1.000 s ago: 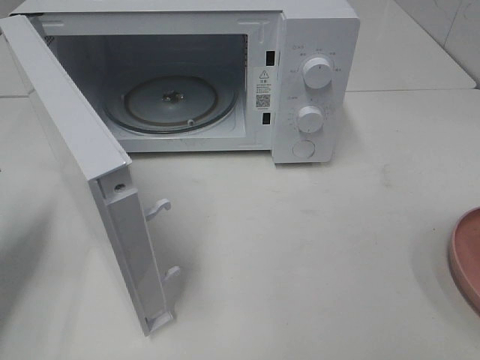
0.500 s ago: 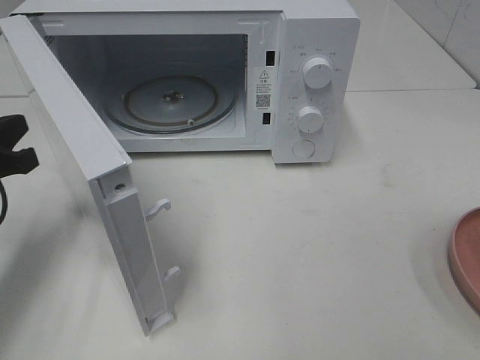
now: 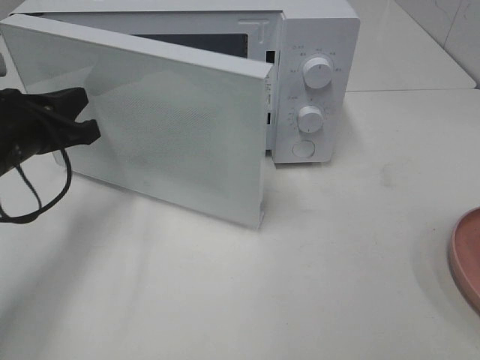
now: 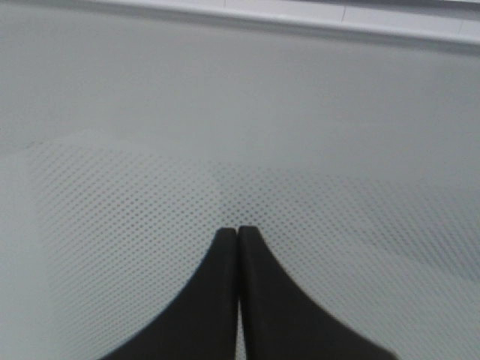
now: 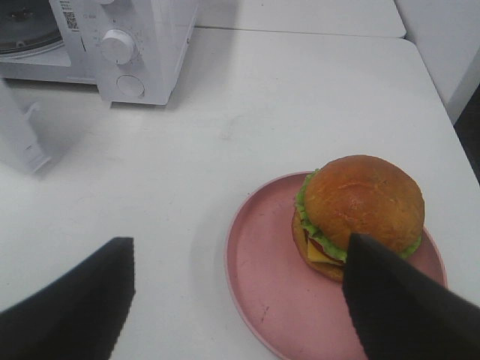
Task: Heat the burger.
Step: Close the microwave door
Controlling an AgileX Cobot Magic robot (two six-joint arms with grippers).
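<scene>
At the left edge of the desk we see the left gripper (image 3: pixel 88 112) reaching in from the side, its black tips against the outer face of the microwave door (image 3: pixel 172 135). A loop of black cable (image 3: pixel 34 191) hangs below the arm. From overhead we cannot tell how its fingers sit; only the left wrist view settles this, showing the two fingers (image 4: pixel 217 300) pressed together with nothing between them, tips touching the dotted door panel (image 4: pixel 150 210).

The door stands partly swung across the opening of the white microwave (image 3: pixel 315 22), which sits at the back of the desk. Overhead, the door hides almost all of the interior. The right wrist view catches a corner of the glass turntable (image 5: pixel 26 30) inside, which the high camera misses.

Two round knobs (image 3: pixel 317 73) sit on the microwave's right panel.

At the right edge of the desk, the high camera shows only a sliver of the pink plate (image 3: pixel 466 259). The right wrist view shows the burger (image 5: pixel 360 214) resting on that plate (image 5: pixel 262 292), well apart from the microwave. The right gripper (image 5: pixel 236 300) hovers above with its fingers spread wide, holding nothing.
</scene>
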